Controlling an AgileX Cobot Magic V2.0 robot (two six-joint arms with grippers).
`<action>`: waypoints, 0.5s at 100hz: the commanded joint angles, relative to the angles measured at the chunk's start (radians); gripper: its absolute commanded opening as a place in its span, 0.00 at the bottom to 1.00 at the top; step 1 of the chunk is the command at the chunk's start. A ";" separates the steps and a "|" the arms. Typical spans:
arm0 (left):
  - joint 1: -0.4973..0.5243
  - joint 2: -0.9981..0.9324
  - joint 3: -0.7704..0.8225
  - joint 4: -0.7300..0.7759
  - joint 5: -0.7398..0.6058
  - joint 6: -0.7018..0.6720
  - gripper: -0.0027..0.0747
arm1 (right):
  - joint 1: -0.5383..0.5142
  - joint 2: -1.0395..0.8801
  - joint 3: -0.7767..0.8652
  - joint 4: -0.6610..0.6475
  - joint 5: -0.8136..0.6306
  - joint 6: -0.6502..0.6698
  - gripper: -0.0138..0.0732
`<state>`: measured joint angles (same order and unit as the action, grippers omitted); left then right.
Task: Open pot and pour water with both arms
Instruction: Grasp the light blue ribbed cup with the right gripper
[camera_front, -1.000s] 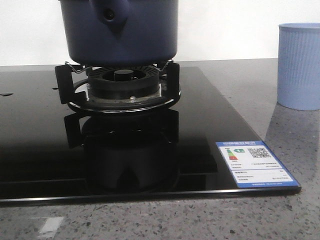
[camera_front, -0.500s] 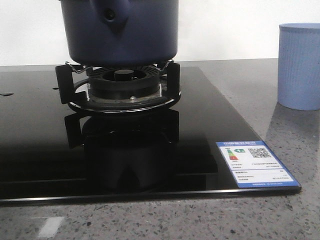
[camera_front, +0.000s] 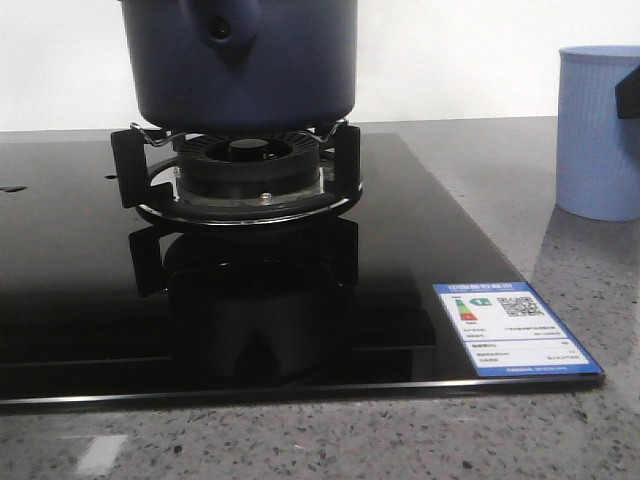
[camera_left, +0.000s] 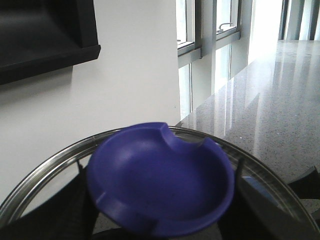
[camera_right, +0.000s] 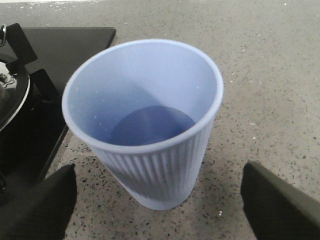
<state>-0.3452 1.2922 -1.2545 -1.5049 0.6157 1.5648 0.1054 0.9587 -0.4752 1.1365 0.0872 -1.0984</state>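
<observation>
I am seeing my right claw (camera_right: 157, 192) just now coming in, fingers wide apart around the ribbed pale-blue plastic cup (camera_right: 145, 125) | big dark navy-blue round pot (camera_front: 240, 60) sitting on the black stove ring (camera_front: 235, 170) | left claw near the blue lid knob (camera_left: 160, 180) (grip hidden, cannot tell)

R end effector (camera_right: 157, 200) fingers (camera_right: 35, 205) spread wide; L end effector (camera_left: 160, 220) state unclear.

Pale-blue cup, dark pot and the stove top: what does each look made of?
The pale-blue cup looks like matte moulded plastic: fine vertical ribs, thin even rim, no glare. The pot has a smooth dark navy coating with a soft sheen, probably enamelled or painted metal, though that is uncertain. The stove top appears to be black glass, since it mirrors the burner sharply. The counter looks like speckled polished stone.
</observation>
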 joint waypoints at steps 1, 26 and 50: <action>-0.006 -0.035 -0.040 -0.075 0.003 0.001 0.33 | 0.001 -0.005 -0.029 0.017 -0.032 -0.009 0.85; -0.006 -0.035 -0.040 -0.075 0.003 0.001 0.33 | 0.021 -0.005 -0.030 0.017 -0.044 -0.009 0.85; -0.006 -0.035 -0.040 -0.075 0.009 0.001 0.33 | 0.021 0.000 -0.080 0.062 -0.021 -0.009 0.85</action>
<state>-0.3452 1.2922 -1.2545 -1.5049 0.6157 1.5648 0.1236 0.9608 -0.5058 1.1611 0.0790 -1.0984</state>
